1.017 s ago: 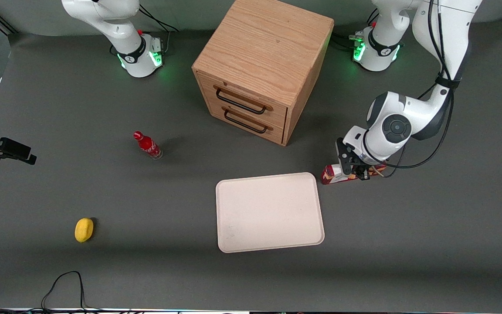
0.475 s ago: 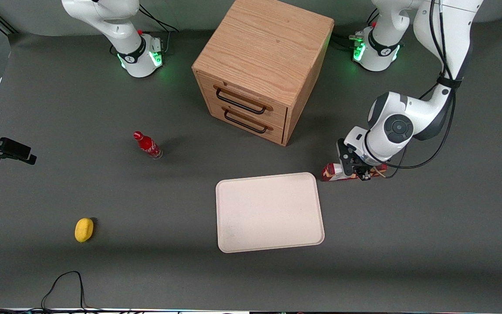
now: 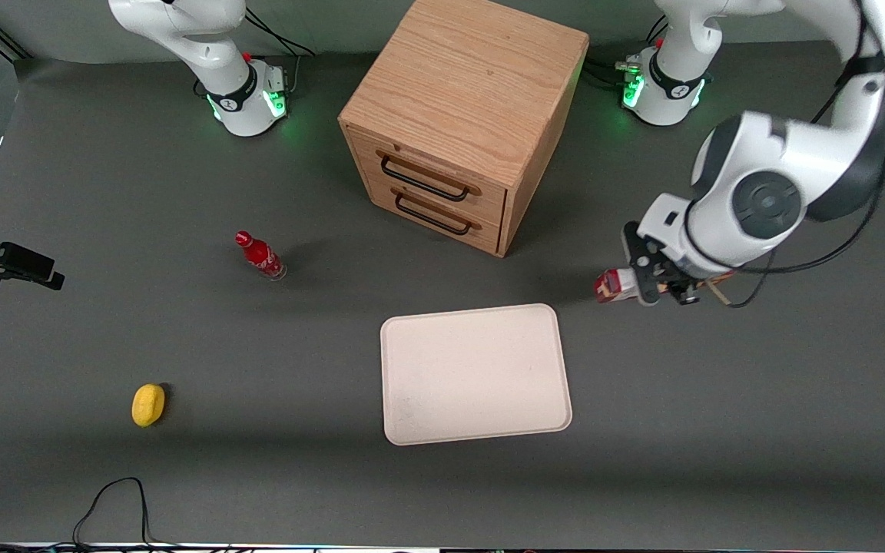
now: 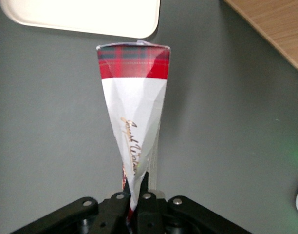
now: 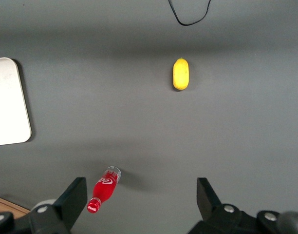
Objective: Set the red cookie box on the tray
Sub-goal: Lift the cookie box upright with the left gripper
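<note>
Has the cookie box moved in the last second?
Yes. The claw, shut on the cookie box, has lifted it off the table and away from the tray, toward the working arm's end.

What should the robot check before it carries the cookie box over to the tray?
1. The gripper is shut on the red cookie box: ok.
2. Box lifted off the table: ok, it hangs above the surface.
3. The tray has nothing on it: ok.
4. Nothing between box and tray: ok.
5. The drawer cabinet stands off to the side of the way: ok.
6. Grip firm enough: cannot tell.
</note>
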Tool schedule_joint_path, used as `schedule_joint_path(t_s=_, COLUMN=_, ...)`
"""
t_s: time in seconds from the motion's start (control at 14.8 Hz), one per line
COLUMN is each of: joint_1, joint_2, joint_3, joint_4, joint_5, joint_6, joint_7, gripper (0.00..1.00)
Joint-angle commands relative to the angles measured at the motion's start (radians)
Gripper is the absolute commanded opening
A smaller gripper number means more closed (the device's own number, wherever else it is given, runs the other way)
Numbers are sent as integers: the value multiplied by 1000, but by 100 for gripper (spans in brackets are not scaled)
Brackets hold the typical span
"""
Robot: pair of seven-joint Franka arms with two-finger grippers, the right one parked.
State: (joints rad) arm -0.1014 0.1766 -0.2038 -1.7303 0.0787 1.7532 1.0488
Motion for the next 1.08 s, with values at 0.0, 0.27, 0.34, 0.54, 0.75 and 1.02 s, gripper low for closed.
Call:
schedule_joint_path(t_s=0.0, joint_1=0, joint_2=6, joint_3=1, joint_4=219, joint_5=1, joint_6=-209, joint_7=-29, gripper=0)
schedule_joint_path(t_s=0.27, joint_1=0, joint_2=-11, joint_3=0, joint_4=342, joint_5=-3, joint_6=-337, joint_7=-99, gripper=0)
schedule_joint_path(t_s=0.34, joint_1=-1, joint_2=-11, joint_3=-3, joint_4=354, joint_5=-5, joint_6=-345, joint_7=-114, gripper=0)
schedule_joint_path(t_s=0.54, joint_1=-12, joint_2=1, joint_3=-5, joint_4=370, joint_5=-51, joint_6=-347, joint_7=-166, gripper=0)
schedule_joint_path(t_s=0.75, joint_1=-61, joint_2=70, joint_3=-35, joint_4=458, joint_5=-62, joint_6=-337, joint_7=-378, gripper=0)
schedule_joint_path(t_s=1.02, joint_1=-135, joint_2=243, joint_3=-48, joint_4=655, joint_5=-63, joint_6=-331, joint_7=-735, gripper=0)
